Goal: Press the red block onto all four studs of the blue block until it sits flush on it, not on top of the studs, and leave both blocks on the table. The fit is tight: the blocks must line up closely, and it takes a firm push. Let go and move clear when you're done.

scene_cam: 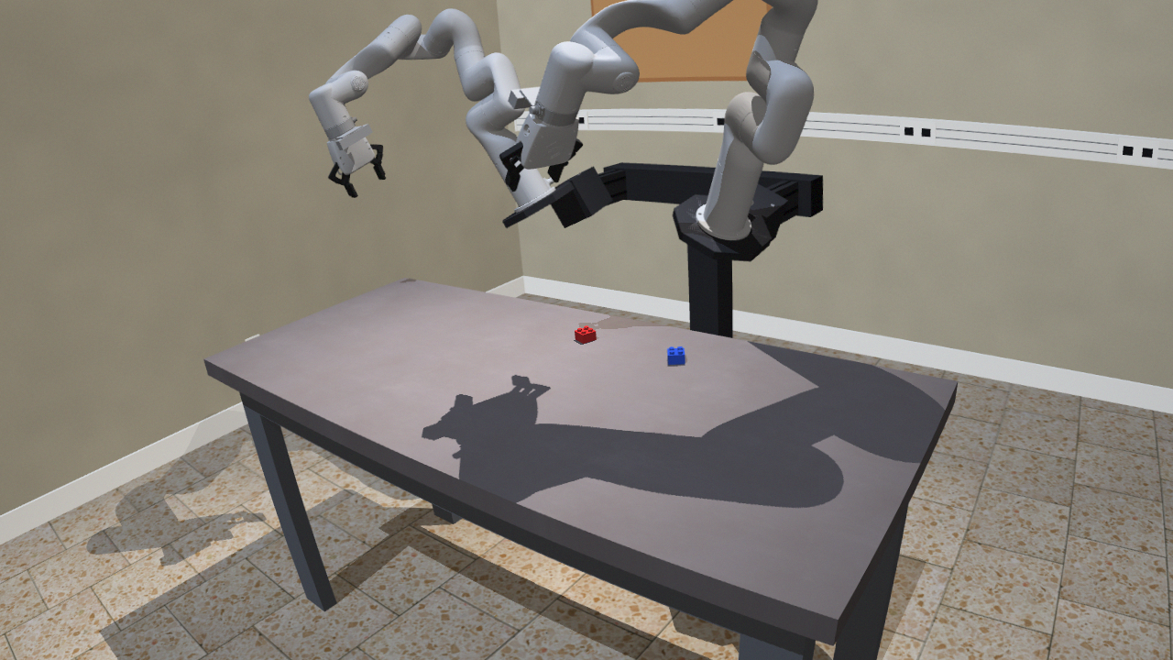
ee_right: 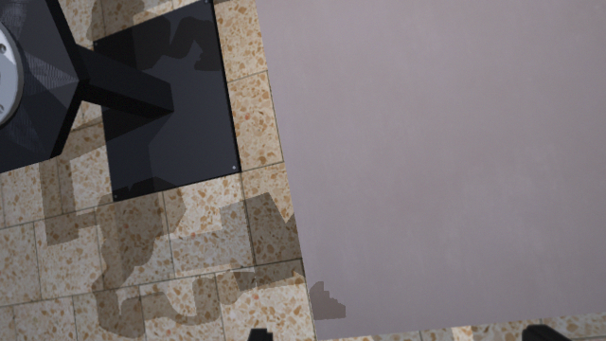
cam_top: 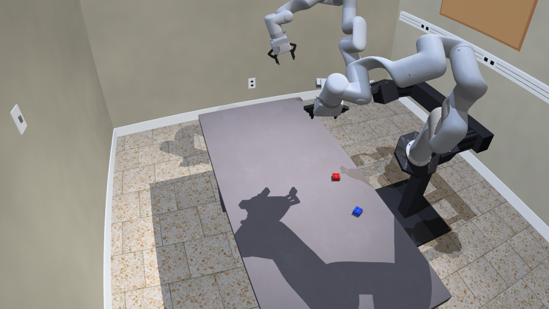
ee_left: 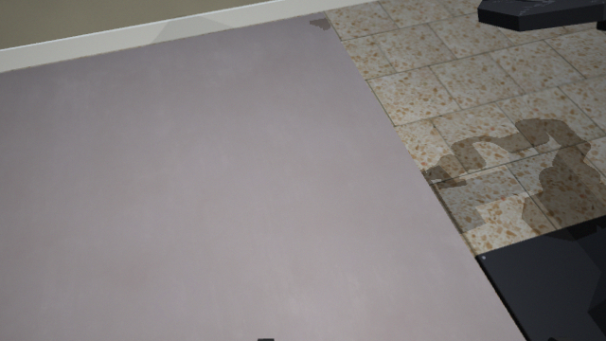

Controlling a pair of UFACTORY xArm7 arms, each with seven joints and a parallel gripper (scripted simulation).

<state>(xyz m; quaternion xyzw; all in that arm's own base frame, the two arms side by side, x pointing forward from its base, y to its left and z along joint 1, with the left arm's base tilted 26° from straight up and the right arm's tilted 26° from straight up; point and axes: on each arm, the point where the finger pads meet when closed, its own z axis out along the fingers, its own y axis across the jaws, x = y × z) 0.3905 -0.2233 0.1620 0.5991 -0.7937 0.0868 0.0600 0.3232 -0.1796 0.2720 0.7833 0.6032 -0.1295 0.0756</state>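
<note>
The red block (cam_top: pixel 336 177) (scene_cam: pixel 585 335) stands studs up on the table (cam_top: pixel 264 153) (scene_cam: pixel 368 361) (ee_left: pixel 213 189) (ee_right: pixel 426 142). The blue block (cam_top: pixel 357 211) (scene_cam: pixel 675 357) stands studs up a short way from it, turned at an angle to it. The blocks are apart. Neither shows in the wrist views. My left gripper (cam_top: pixel 324 116) (scene_cam: pixel 534 181) is open and empty, high above the table. My right gripper (cam_top: pixel 286 61) (scene_cam: pixel 367 186) is open and empty, high up and farther from both blocks. Its two fingertips show at the lower edge of the right wrist view.
The black stand (cam_top: pixel 412 195) (scene_cam: pixel 709 291) that bears both arms is beside the table's long edge, near the blocks. The left arm's wrist is between the right gripper and the stand in the top view. Arm shadows lie across the table. Walls stand behind.
</note>
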